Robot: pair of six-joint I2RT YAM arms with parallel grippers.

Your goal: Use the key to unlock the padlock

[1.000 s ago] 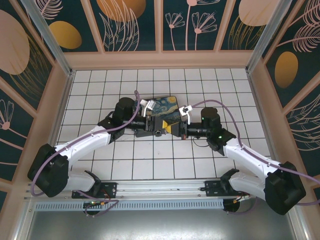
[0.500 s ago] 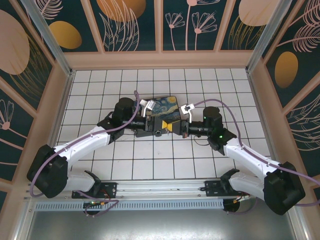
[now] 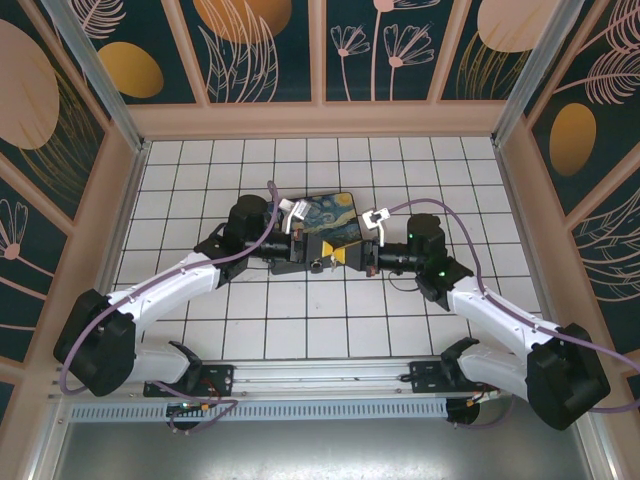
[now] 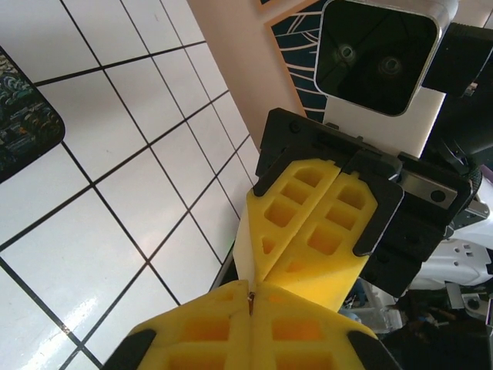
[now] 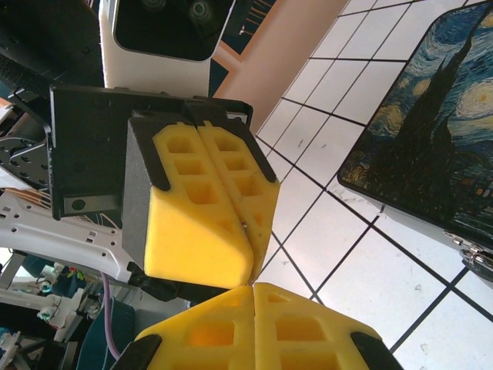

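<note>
At the tip of my left end effector (image 4: 251, 308), the two yellow pads are pressed flat together. A thin sliver of silvery metal is pinched in the seam. By its thinness I take it for the key (image 5: 243, 226), though too little of it shows to be sure.

My right end effector (image 5: 254, 297) points straight at the left one, nose to nose. Its own yellow pads are closed on each other with nothing visible between them. From the left wrist the two tips look to be touching or just short of it; I cannot tell which.

From above, both end effectors meet just in front of the painted box (image 3: 325, 213). Its lid carries a swirling blue and yellow night sky, and it lies flat on the worktop (image 3: 300, 320). From the right wrist, a small curved silvery piece (image 5: 474, 250) shows at the box's near edge, cut off by the border. It may be the shackle of the padlock, but I cannot tell.

The worktop is white tile with a dark grid. My left arm (image 3: 170, 285) reaches in from the lower left and my right arm (image 3: 500, 315) from the lower right, both well above the tiles. Panels painted with pale flowers and orange discs on dark blue (image 3: 260, 50) wall in the worktop on three sides.
</note>
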